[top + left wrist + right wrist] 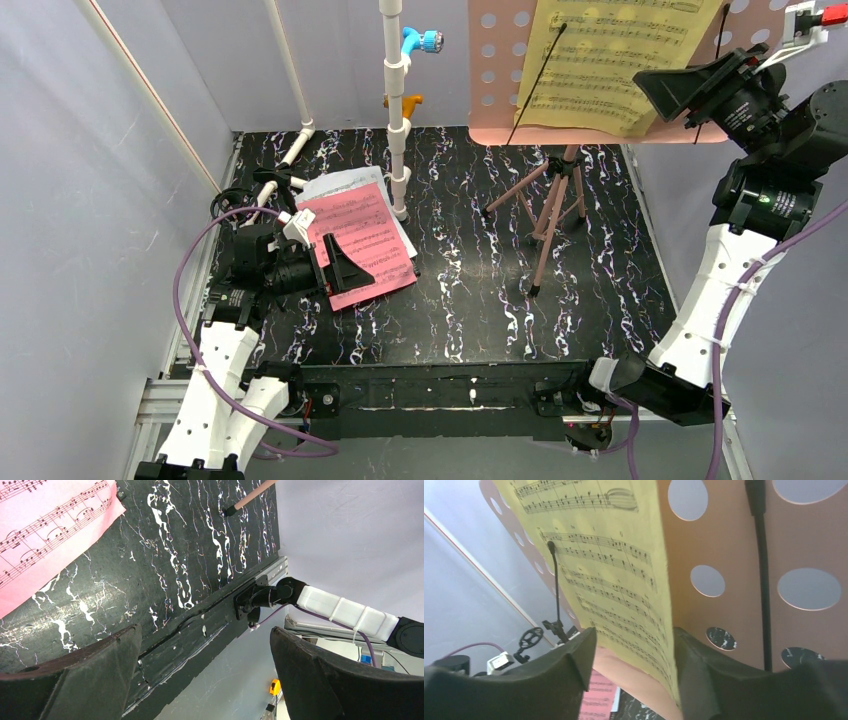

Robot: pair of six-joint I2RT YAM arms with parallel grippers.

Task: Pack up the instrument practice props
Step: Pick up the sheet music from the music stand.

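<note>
Yellow sheet-music page [600, 60] stood on the desk of the pink music stand [500, 80], upper right of the table, leaning against the hole-punched panel. One black wire retainer [555, 580] lay across its face. A second retainer [758, 555] ran down the bare desk, clear of the page.

- Right gripper [665, 88] was raised to desk height at the page's right side. In the wrist view its fingers straddled the lower right edge of the page [614, 580], one in front, one behind.
- The jaws stood partly apart with a gap visible; no firm pinch on the paper could be seen.
- Step in hand, as judged: taking the yellow page off the stand.
- Next move likely calls for closing on the edge, then drawing the sheet out from under the retainer without tearing it or rocking the tripod.
- Pink page [365, 240] lay flat at left on a white page [340, 185].
- Left gripper [345, 265] hung well above the pink page's near edge, jaws fully spread, holding nothing.
</note>
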